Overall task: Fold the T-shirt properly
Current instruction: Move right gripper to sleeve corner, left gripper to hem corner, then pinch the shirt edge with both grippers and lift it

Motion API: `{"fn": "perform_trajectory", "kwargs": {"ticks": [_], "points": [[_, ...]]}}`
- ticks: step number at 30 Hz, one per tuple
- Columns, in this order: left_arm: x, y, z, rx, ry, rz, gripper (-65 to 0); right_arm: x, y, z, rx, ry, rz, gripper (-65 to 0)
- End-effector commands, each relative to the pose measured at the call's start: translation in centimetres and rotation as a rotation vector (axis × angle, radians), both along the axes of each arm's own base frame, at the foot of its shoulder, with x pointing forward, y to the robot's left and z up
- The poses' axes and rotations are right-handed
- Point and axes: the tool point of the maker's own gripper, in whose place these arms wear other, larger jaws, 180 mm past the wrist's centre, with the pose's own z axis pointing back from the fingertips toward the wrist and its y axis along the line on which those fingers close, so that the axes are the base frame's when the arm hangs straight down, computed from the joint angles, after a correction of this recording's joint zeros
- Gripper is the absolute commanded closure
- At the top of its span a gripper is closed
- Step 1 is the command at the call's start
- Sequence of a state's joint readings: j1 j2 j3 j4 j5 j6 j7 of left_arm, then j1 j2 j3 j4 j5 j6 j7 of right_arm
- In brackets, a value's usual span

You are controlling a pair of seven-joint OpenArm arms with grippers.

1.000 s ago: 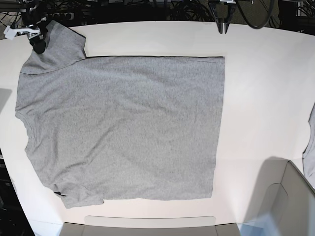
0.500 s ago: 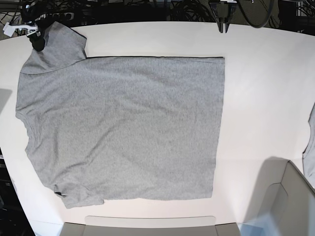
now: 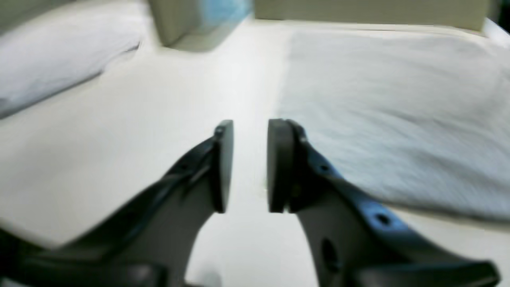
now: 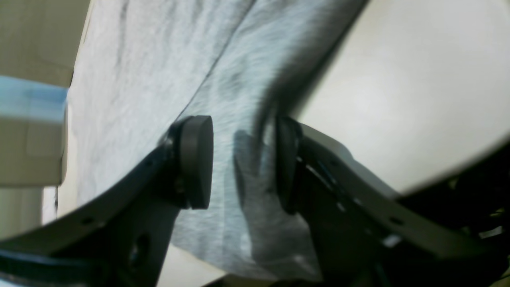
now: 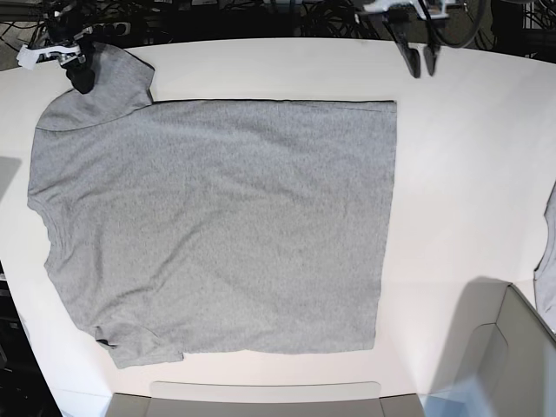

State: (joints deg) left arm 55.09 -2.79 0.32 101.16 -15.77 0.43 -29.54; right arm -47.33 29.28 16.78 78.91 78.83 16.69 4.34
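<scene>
Flat on the white table, the T-shirt lies spread plain face up, one sleeve at the far corner. Right gripper sits over that sleeve, jaws apart, cloth between them, possibly touching; blur hides it. Left gripper hovers past the hem corner, jaws apart, empty. Grey cloth sliver at table edge.

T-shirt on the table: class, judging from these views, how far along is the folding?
Not started: the T-shirt lies spread flat, plain face up, on the table; no fold shows. In hand: the right gripper straddles the far sleeve, jaws apart around the cloth. The left gripper is open and empty above bare table near the hem corner. Left: every fold.
</scene>
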Motion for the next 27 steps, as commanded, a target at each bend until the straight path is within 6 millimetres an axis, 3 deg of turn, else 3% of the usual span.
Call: {"fn": "perform_trajectory", "kwargs": {"ticks": [1, 4, 9, 11, 17, 22, 27], "points": [[0.7, 0.4, 0.7, -0.028, 0.004, -0.002, -20.2, -0.5, 0.0, -0.2, -0.017, 0.030, 0.023, -25.6], [3.2, 0.4, -0.4, -0.147, 0.120, -0.044, -21.6, -0.5, 0.0, -0.2, -0.018, 0.031, 0.024, -25.6], [5.2, -0.2, -3.6, -0.443, 0.300, -0.037, -21.5, -0.5, -0.1, -0.2, -0.022, 0.034, 0.027, -25.6], [5.4, 0.6, -4.3, -0.517, 0.344, -0.011, -21.5, -0.6, -0.2, -0.2, -0.023, 0.035, 0.027, -25.6], [5.6, 0.3, -5.8, -0.632, 0.509, -0.033, -21.5, -0.7, -0.2, -0.3, -0.023, 0.038, 0.026, -25.6], [5.4, 1.2, -9.2, -0.670, 0.588, 0.015, -21.5, -0.6, -0.2, -0.3, -0.023, 0.037, 0.027, -25.6], [5.4, 0.0, -10.5, -0.688, 0.612, -0.053, -21.5, -0.6, -0.1, -0.2, -0.024, 0.037, 0.031, -25.6]]}}
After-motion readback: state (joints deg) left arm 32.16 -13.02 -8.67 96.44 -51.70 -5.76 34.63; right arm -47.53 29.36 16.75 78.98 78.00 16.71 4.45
